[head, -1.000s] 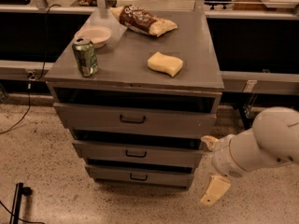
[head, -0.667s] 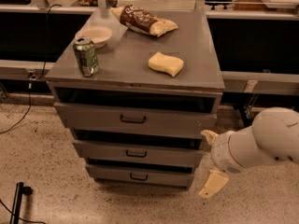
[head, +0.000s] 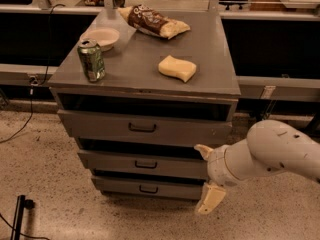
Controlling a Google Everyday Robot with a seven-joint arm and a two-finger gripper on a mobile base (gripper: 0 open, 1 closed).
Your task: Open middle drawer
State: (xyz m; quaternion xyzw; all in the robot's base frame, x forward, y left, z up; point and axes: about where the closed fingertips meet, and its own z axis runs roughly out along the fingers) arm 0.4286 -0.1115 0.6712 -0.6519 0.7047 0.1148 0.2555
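Observation:
The grey cabinet [head: 220, 86] has three drawers. The middle drawer [head: 115, 161] is the second one, with a small dark bar handle [head: 145, 164] at its centre, and its front stands slightly out from the cabinet. My gripper [head: 205, 176] is at the right end of the middle drawer's front, well right of the handle. It is open and empty. One cream fingertip [head: 202, 150] is near the drawer's top right corner. The other [head: 209, 200] hangs lower, beside the bottom drawer [head: 115, 185]. My white arm [head: 272, 151] reaches in from the right.
The top drawer [head: 100, 125] also stands slightly out. On the cabinet top sit a green can [head: 91, 59], a white bowl [head: 103, 37], a brown chip bag [head: 152, 22] and a yellow sponge [head: 177, 67]. A cable [head: 25, 121] lies on the speckled floor at the left.
My arm and gripper have moved a little left, closer to the right end of the drawer fronts. The drawers have not moved.

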